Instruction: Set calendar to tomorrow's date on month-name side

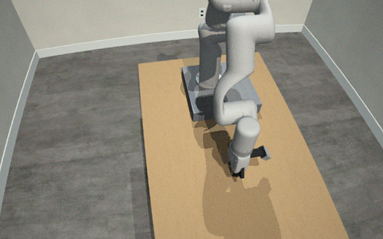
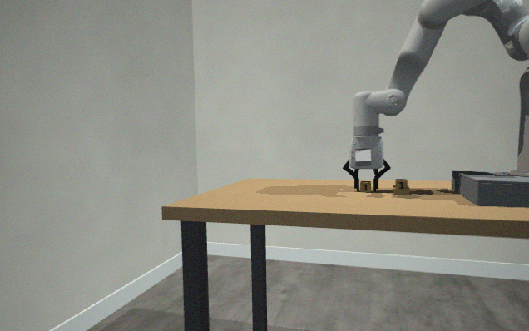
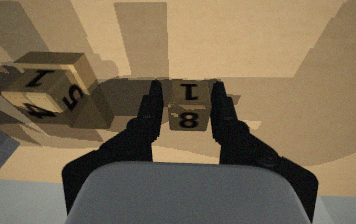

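My gripper [image 1: 238, 174] [image 2: 366, 190] [image 3: 186, 93] is part open and points down, its fingertips low near the table. A wooden cube [image 2: 365, 186] [image 3: 188, 111] is between the fingers, with a gap on each side in the wrist view. It shows a 1 and an 8 there; its 1 is upright in the exterior view. A second cube [image 2: 401, 184] [image 3: 44, 95] shows a 1, a 4 and a 5 in the wrist view. It sits at the wooden tray [image 2: 402, 191] [image 3: 99, 106], to the left of my fingers in that view. The arm hides both cubes and the tray in the top view.
The wooden table [image 1: 171, 186] [image 2: 233, 204] extends around the gripper. The grey robot base [image 1: 249, 87] [image 2: 499, 191] stands beyond the tray. The wrist camera mount [image 1: 259, 152] sticks out sideways from the gripper. Shadows fall across the table.
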### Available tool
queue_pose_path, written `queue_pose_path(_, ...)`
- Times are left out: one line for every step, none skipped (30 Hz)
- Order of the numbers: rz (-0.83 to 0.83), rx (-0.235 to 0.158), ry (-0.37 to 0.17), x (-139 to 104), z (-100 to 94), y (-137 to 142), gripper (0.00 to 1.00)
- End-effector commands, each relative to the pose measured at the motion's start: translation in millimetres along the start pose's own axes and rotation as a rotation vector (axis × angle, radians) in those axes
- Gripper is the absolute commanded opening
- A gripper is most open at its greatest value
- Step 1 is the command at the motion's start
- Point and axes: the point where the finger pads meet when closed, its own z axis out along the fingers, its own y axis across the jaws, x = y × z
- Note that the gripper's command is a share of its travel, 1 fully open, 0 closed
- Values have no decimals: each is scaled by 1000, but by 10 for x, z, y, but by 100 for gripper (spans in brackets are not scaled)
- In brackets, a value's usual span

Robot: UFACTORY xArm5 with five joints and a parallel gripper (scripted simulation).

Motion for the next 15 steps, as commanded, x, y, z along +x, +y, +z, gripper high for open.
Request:
queue_pose_path(0, -4, 0, 0, -12, 14, 49)
queue_pose_path(0, -4, 0, 0, -12, 14, 49)
queue_pose_path(0, -4, 0, 0, -12, 14, 49)
queue_pose_path(0, -4, 0, 0, -12, 14, 49)
queue_pose_path(0, -4, 0, 0, -12, 14, 49)
queue_pose_path(0, -4, 0, 0, -12, 14, 49)
queue_pose_path(0, -4, 0, 0, -12, 14, 49)
queue_pose_path(0, -4, 0, 0, -12, 14, 49)
queue_pose_path(0, -4, 0, 0, -12, 14, 29)
queue_pose_path(0, -4, 0, 0, -12, 14, 29)
queue_pose_path(0, -4, 0, 0, -12, 14, 29)
queue_pose_path(0, -4, 0, 0, -12, 14, 29)
queue_pose_path(0, -4, 0, 0, -12, 14, 29)
queue_pose_path(0, -4, 0, 0, -12, 14, 29)
queue_pose_path(0, -4, 0, 0, -12, 14, 29)
